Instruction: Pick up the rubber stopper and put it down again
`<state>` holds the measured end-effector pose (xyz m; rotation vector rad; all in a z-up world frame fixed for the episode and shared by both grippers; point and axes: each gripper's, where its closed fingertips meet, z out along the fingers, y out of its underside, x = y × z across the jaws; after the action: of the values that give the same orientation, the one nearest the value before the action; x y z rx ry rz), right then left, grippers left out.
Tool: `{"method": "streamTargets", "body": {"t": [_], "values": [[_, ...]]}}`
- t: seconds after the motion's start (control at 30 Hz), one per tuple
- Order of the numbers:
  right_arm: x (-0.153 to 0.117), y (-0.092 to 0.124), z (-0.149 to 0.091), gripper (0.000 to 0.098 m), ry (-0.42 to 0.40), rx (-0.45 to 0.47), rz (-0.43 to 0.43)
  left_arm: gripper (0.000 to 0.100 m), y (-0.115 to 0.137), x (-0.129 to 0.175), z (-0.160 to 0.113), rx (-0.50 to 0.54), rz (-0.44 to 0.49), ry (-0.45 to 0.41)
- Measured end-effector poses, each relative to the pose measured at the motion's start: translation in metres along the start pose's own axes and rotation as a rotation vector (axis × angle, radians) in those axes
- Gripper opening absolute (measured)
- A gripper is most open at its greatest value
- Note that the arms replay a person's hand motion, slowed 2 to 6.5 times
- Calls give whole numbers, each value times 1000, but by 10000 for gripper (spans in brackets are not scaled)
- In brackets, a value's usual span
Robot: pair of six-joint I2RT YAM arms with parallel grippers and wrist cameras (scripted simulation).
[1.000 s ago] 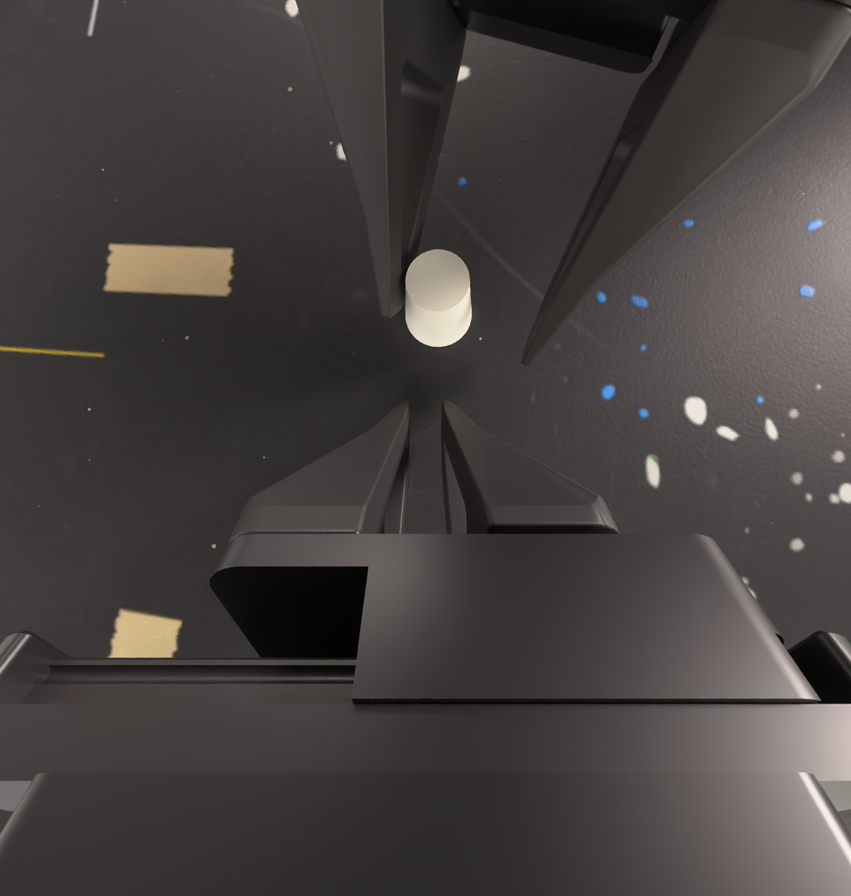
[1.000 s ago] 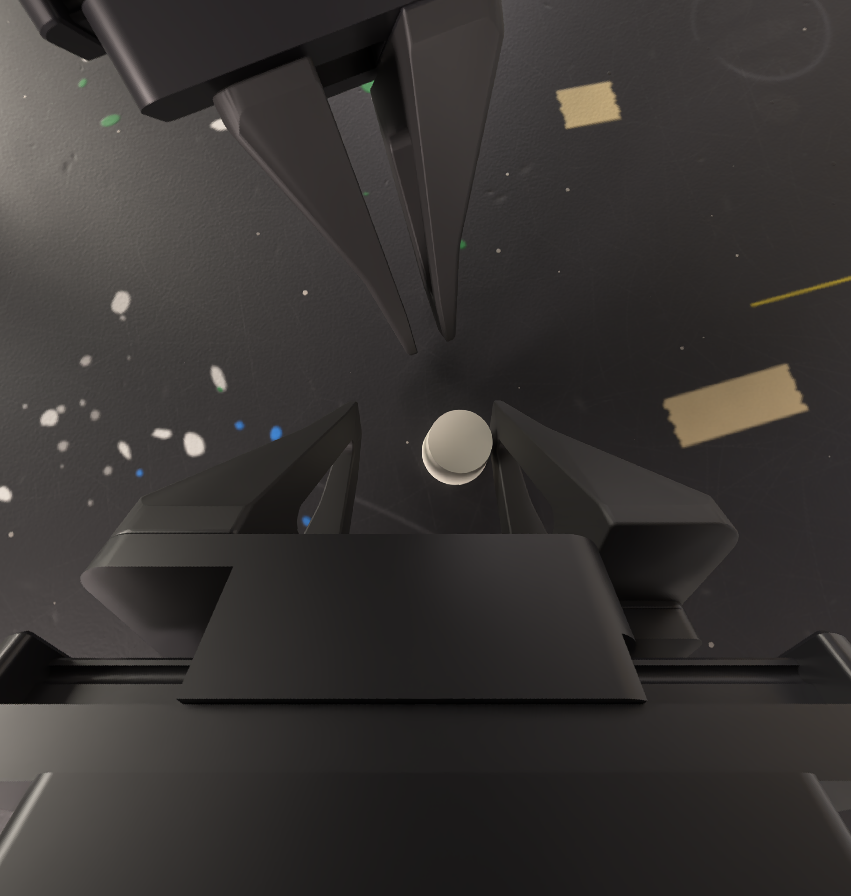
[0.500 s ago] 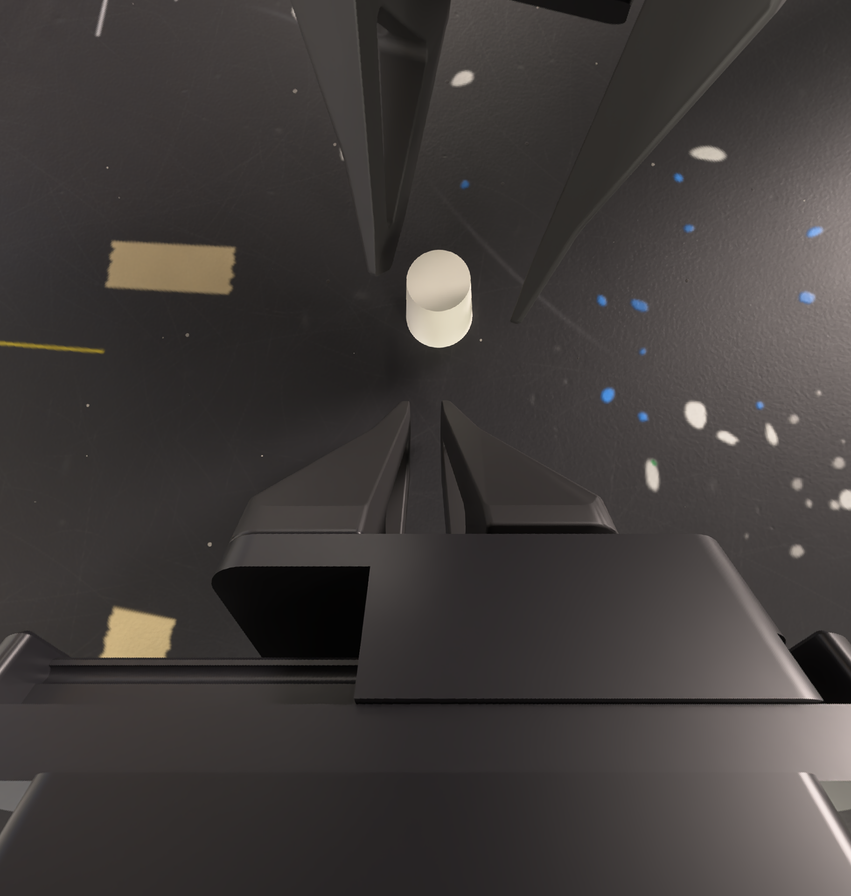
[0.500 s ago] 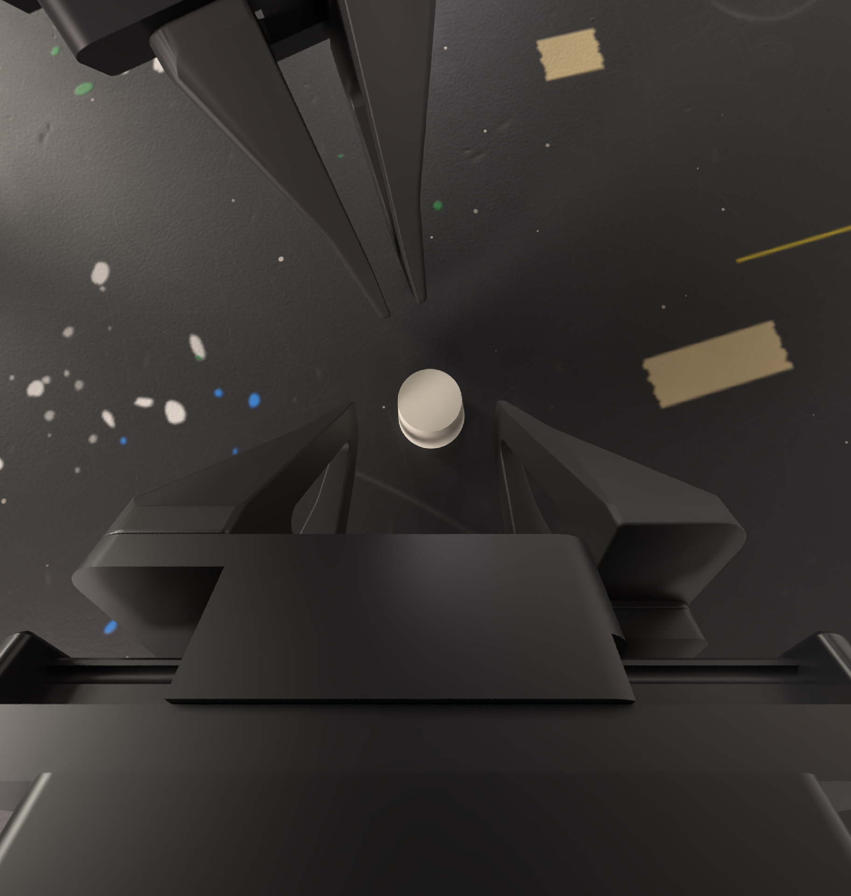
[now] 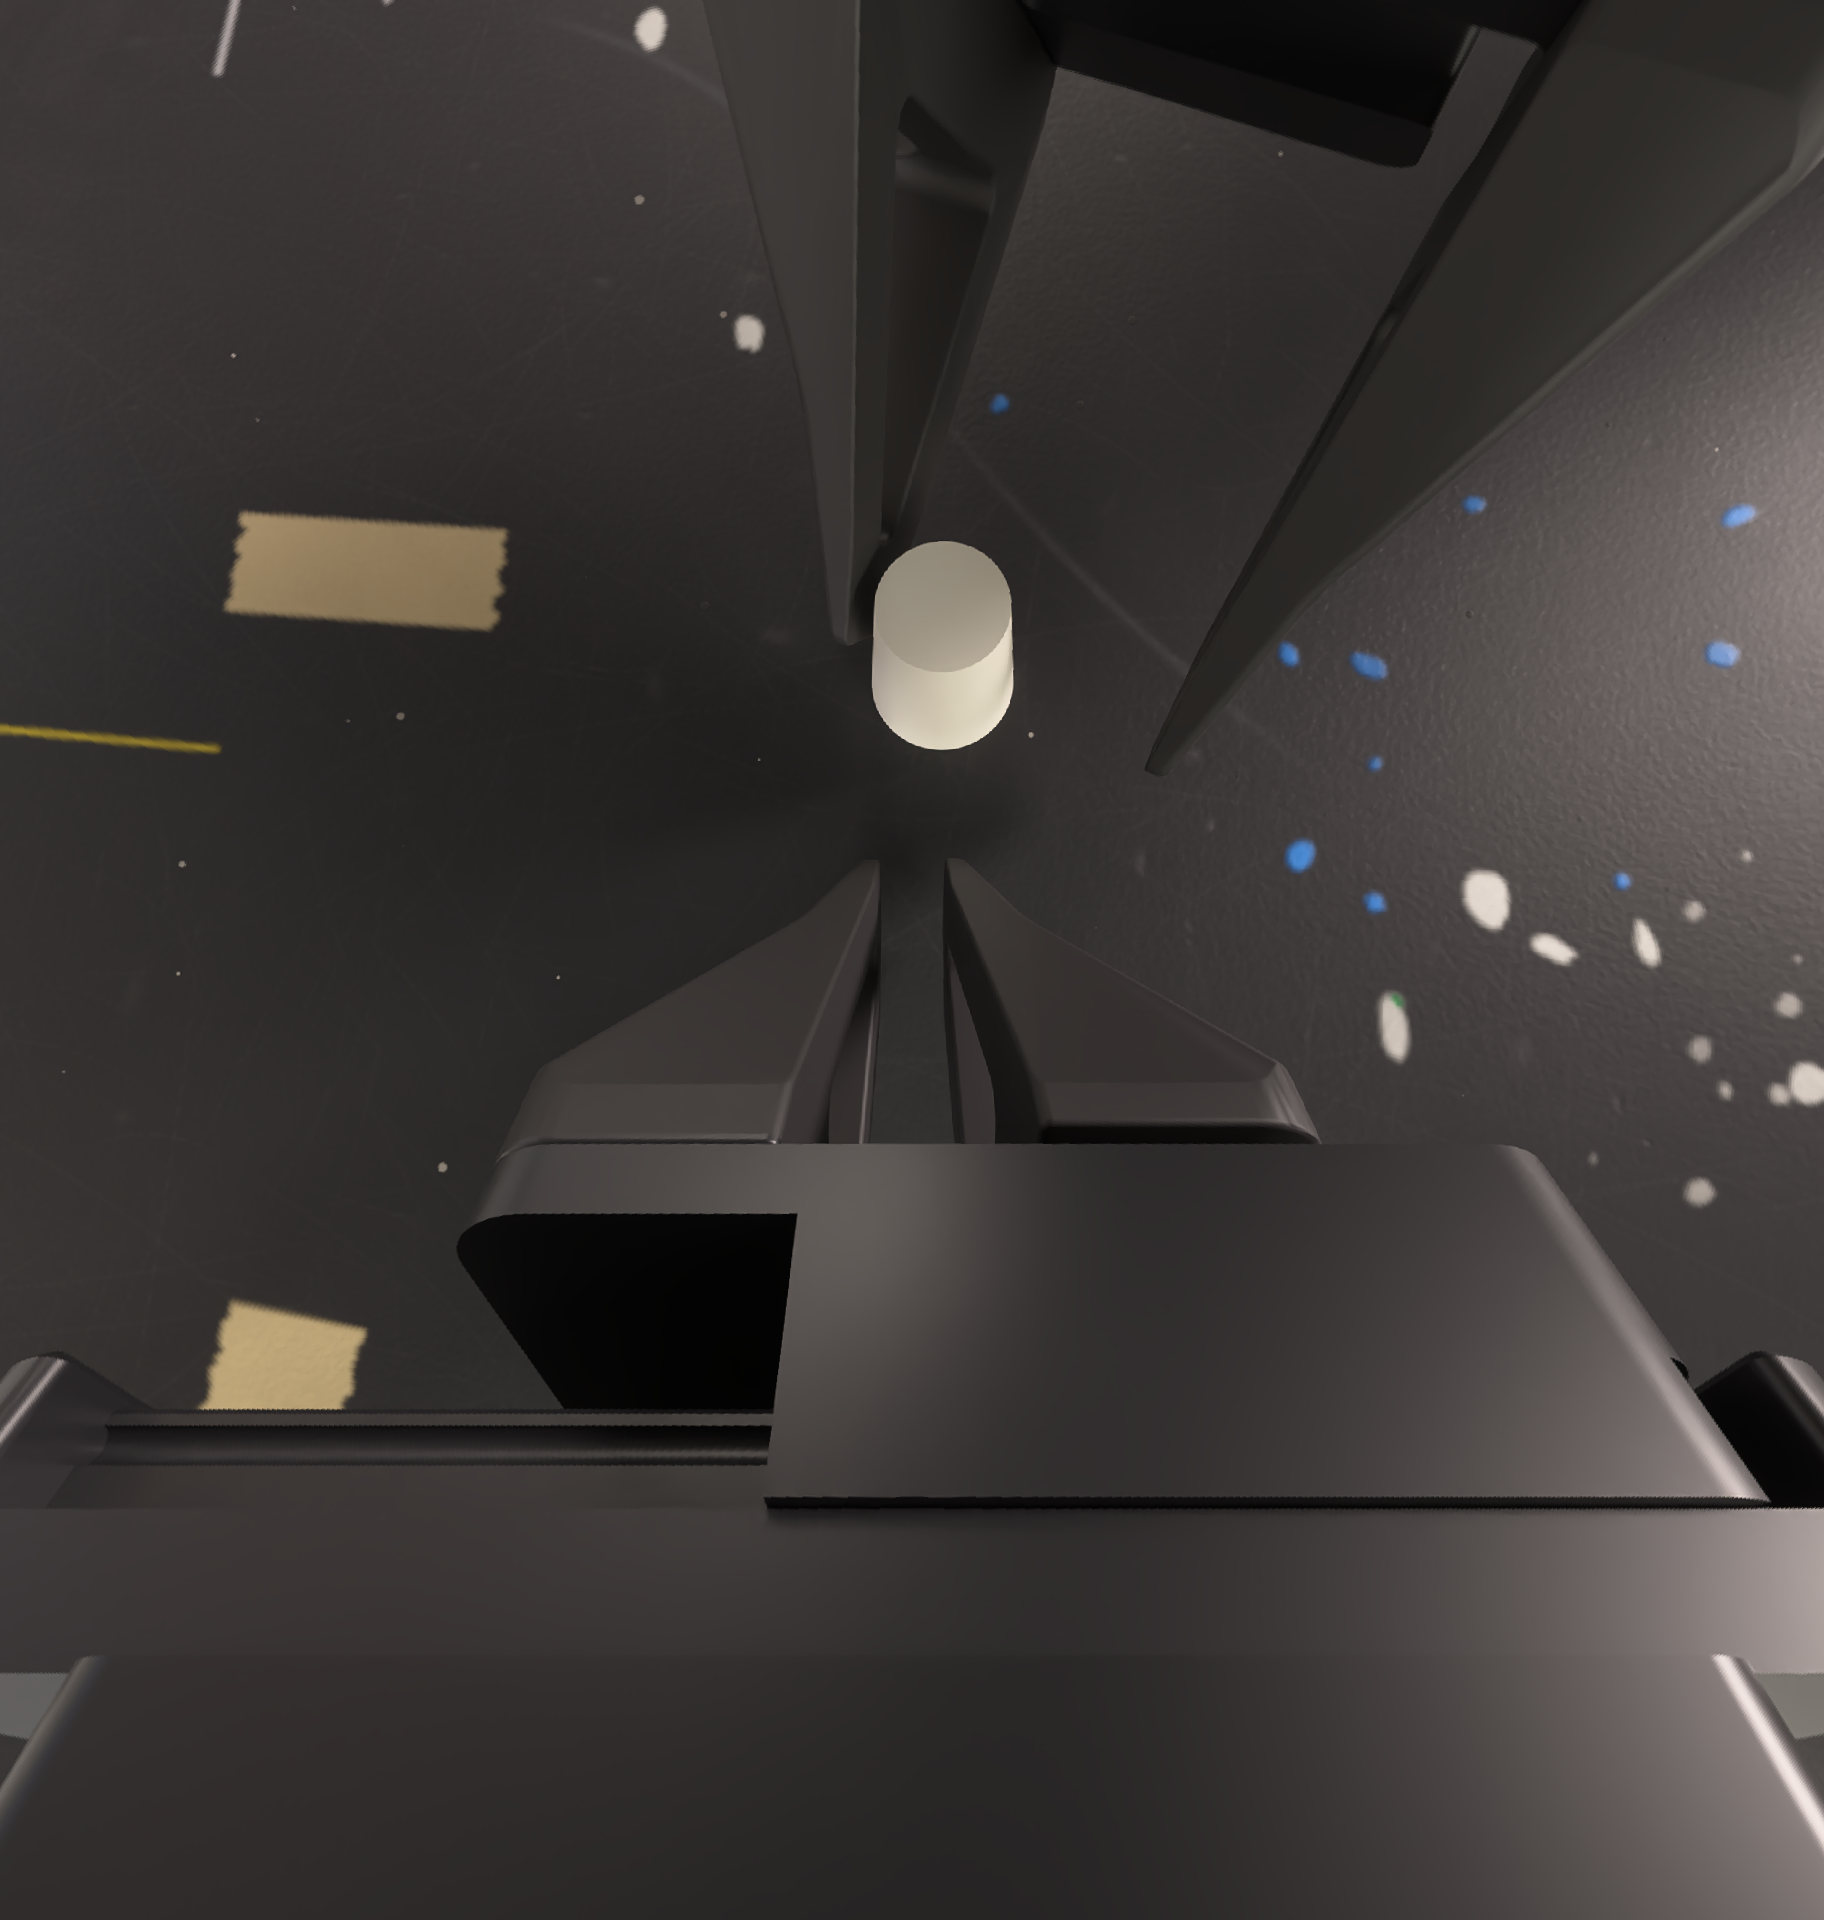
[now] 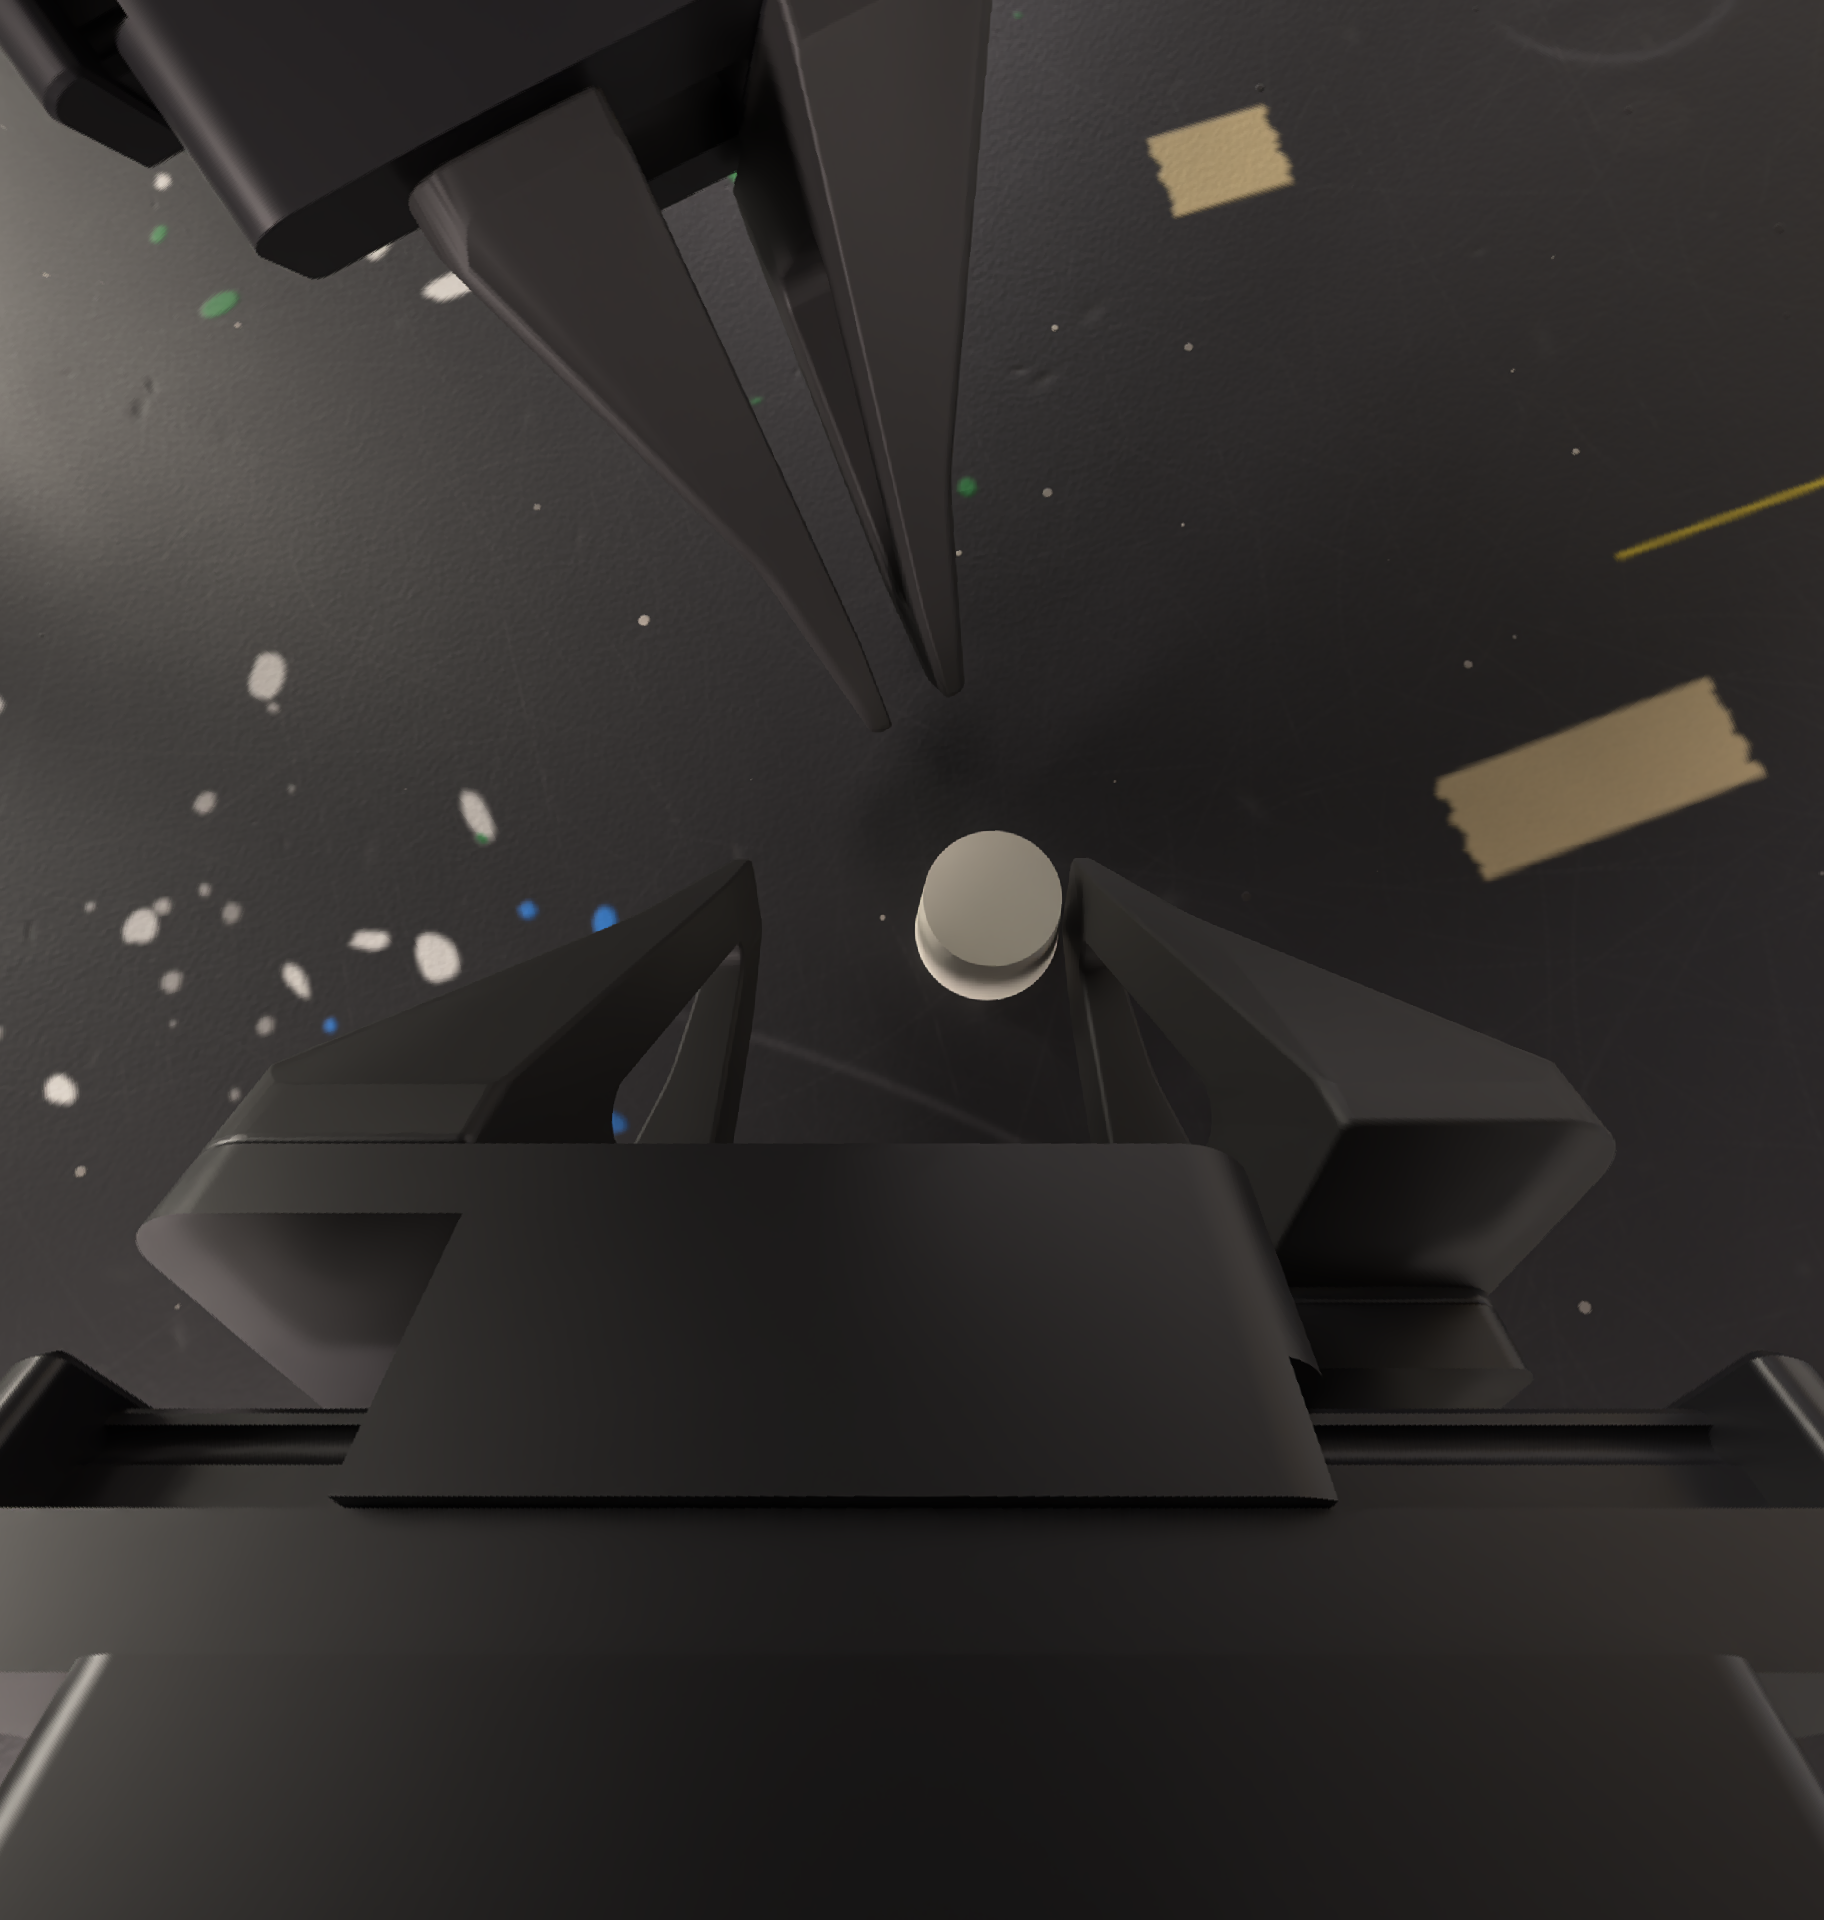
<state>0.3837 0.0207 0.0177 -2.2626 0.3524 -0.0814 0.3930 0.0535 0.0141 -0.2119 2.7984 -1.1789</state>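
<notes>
The rubber stopper [image 5: 941, 644] is a small off-white plug standing upright on the dark table [image 5: 420, 987]. It also shows in the right wrist view [image 6: 989, 914]. My right gripper [image 6: 913, 862] is open and low over the table, one finger on each side of the stopper. The stopper is right beside its right-hand finger [image 6: 1095, 935], touching or nearly so. In the left wrist view the right gripper [image 5: 1001, 704] reaches in from the top. My left gripper [image 5: 913, 862] is shut and empty, a short way from the stopper. It shows at the top of the right wrist view [image 6: 913, 712].
Tan tape pieces [image 5: 366, 571] [image 5: 282, 1356] and a thin yellow line [image 5: 87, 736] are flat marks on the table. White and blue paint specks [image 5: 1484, 899] dot the surface to the right. The two grippers point at each other, tips close together.
The right gripper drew back and up from the stopper half a second ago, then came back down around it. The stopper and the left gripper have not moved.
</notes>
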Motion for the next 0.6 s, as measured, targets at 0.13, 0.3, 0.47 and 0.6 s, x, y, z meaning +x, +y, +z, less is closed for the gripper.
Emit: {"method": "streamTargets", "body": {"t": [0.13, 0.3, 0.47, 0.6], "values": [[1, -1, 2, 491, 26, -3, -26, 99, 0, 0, 0, 0, -1, 0], [3, 0, 3, 484, 42, -17, -52, 98, 0, 0, 0, 1, 0, -2], [7, -1, 2, 451, 63, -33, -53, 98, 0, 0, -1, -1, 2, -6], [9, 1, 0, 413, 72, -53, -45, 98, 1, -1, -2, -8, 5, -14]]}}
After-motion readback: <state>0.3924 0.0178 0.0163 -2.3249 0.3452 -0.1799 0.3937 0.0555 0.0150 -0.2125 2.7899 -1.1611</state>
